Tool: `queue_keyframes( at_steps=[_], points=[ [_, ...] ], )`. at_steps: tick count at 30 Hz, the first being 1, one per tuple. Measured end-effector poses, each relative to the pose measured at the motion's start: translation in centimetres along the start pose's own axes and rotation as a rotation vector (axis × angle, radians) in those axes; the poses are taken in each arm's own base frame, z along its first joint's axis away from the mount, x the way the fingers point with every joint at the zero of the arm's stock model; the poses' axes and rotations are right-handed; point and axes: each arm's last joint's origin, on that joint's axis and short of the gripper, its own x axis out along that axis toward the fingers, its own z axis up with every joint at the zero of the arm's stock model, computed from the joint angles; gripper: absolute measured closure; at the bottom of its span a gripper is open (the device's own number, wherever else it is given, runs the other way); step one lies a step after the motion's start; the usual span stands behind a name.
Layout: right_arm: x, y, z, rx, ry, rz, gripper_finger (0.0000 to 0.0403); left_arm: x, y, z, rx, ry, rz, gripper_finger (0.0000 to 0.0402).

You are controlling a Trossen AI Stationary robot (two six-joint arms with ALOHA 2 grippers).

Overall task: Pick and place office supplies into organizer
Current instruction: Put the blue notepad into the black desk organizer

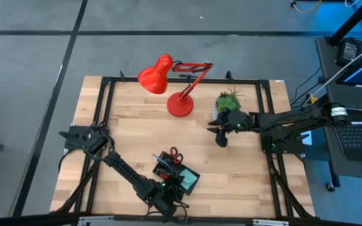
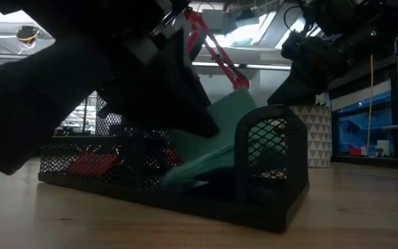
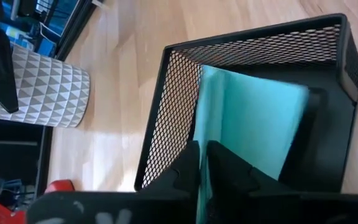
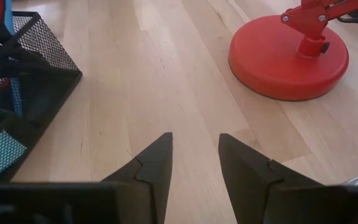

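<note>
No readable text, label, brand, number or sign in any view. Pale marks on a dark casing at the edge of each wrist view are cut off and illegible.

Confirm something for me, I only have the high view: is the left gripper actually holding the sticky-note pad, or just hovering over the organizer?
Observer: The left wrist view shows the left gripper pinching the edge of the light blue sticky-note pad, which leans inside an end compartment of the organizer.
Operator: Is the pad flat on the bottom?
Observer: No. In the low view it is tilted, one end raised against the mesh wall.
Operator: Right arm doing anything?
Observer: The right gripper is open and empty above bare table, with the red lamp's base ahead of it.
</note>
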Motion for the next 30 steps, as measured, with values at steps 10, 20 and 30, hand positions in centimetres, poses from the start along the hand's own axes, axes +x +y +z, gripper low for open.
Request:
queue_keyframes(
  at_steps=[10,20,30],
  points=[
    [0.0,0.0,0.0,0.0,0.0,0.0,0.0269,-0.2,-0.2,0.5,-0.11,0.0,-0.094,0.0321],
    [0.0,0.0,0.0,0.0,0.0,0.0,0.0269,-0.5,0.1,1.3,-0.129,-0.012,-0.135,0.0298],
    [0.0,0.0,0.0,0.001,0.0,-0.001,0.0269,-0.5,0.0,1.3,-0.129,-0.008,-0.19,0.0298]
  ],
)
